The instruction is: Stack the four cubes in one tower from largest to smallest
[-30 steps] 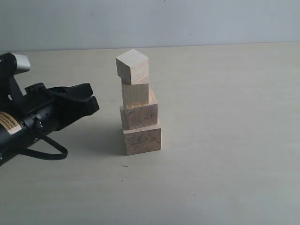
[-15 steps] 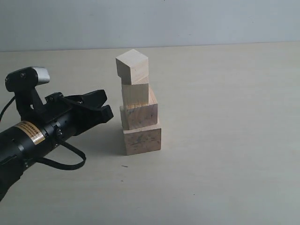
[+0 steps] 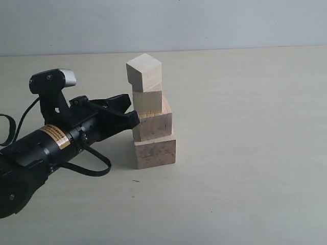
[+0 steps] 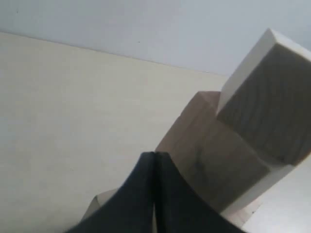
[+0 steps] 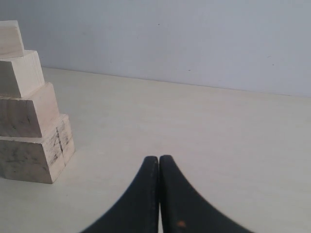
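Left gripper tip covered the left edge of the tower at its second cube up, so contact was unclear (jaws pressed together, nothing held), right gripper was closed empty well apart from it, tower standing four cubes high on the tabletop.

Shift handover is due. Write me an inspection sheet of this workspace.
Surface: pale table, a few small dark specks.
Job's things: tower of four cubes standing; top cube twisted askew.
Clutter: nothing seen.
Grippers: left gripper shut, tips at the tower's side, contact unclear; right gripper shut, apart from the tower.
Cables: black cable hangs in a loop behind the left gripper.
Surroundings: plain pale wall.
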Controlling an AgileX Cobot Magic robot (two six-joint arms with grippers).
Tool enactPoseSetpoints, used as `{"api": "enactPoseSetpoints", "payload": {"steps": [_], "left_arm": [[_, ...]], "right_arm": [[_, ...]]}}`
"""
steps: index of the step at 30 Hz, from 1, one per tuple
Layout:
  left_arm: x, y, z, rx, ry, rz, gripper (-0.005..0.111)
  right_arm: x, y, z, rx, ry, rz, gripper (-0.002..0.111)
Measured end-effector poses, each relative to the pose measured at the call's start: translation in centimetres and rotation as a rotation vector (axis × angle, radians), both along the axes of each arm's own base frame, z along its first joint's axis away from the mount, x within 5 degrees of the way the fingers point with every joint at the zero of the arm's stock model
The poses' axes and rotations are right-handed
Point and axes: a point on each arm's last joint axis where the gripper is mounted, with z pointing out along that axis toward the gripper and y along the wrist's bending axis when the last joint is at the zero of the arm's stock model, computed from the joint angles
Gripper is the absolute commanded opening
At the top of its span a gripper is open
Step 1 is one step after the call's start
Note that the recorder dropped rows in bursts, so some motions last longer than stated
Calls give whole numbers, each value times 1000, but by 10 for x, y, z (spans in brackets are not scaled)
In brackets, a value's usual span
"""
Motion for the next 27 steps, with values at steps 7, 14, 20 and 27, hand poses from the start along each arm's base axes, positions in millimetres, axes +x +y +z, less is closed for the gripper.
{"api": "enactPoseSetpoints", "payload": {"steps": [7,14,20,27], "left_arm": [[-3,-3,0,9,-9,-38,0],[-4,-6,0,18,-18,-72,0],[-6,-7,0,19,-19,-84,0],[-16,9,10,28,-59,-35,0]], "right_arm": [[0,0,0,0,0,0,0],[0,0,0,0,0,0,0],[0,0,0,0,0,0,0],[0,0,0,0,0,0,0]]}}
